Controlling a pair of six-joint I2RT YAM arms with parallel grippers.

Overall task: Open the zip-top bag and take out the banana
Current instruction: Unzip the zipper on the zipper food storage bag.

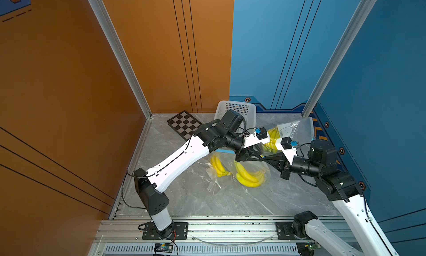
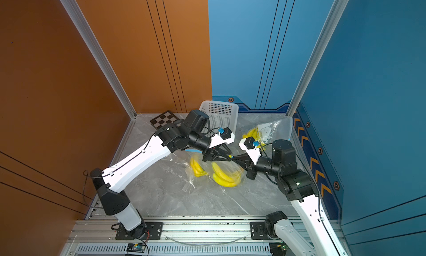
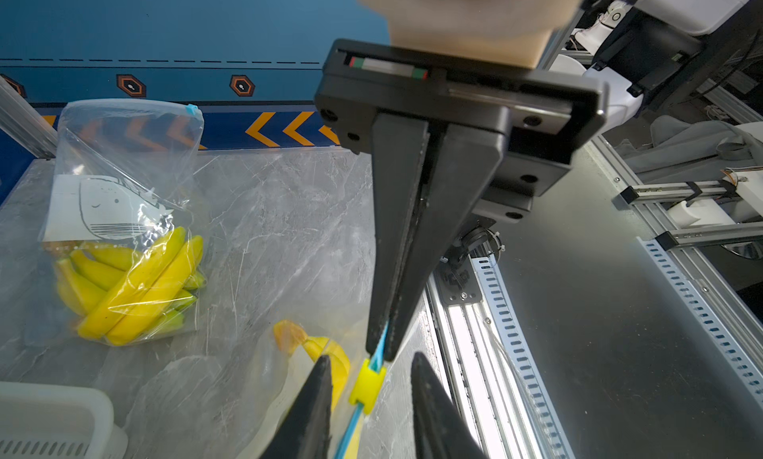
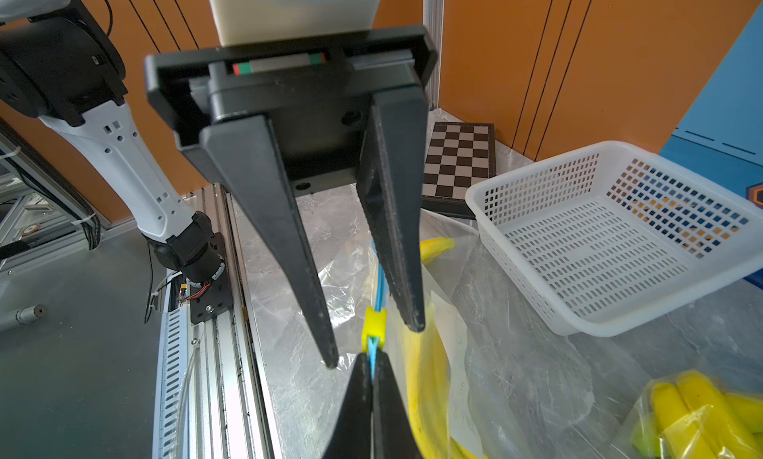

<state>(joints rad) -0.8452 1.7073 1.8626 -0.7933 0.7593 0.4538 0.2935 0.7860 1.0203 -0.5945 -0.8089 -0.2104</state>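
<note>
A clear zip-top bag (image 1: 253,167) hangs between the two grippers over the marble table, with a yellow banana bunch (image 1: 250,177) inside it. My right gripper (image 4: 373,364) is shut on the bag's blue zip strip (image 4: 373,349). A yellow slider (image 3: 367,384) sits on that strip just past the right fingertips. My left gripper (image 3: 371,355) is open, with one finger on each side of the slider and a gap on both sides. In both top views the two grippers meet tip to tip above the bag (image 2: 227,172).
A second bag of bananas with a whale print (image 3: 124,230) stands at the back right. Another bagged bunch (image 1: 219,166) lies left of the held bag. A white perforated basket (image 1: 237,106) and a checkerboard (image 1: 184,124) sit at the back. An aluminium rail (image 1: 230,229) runs along the front.
</note>
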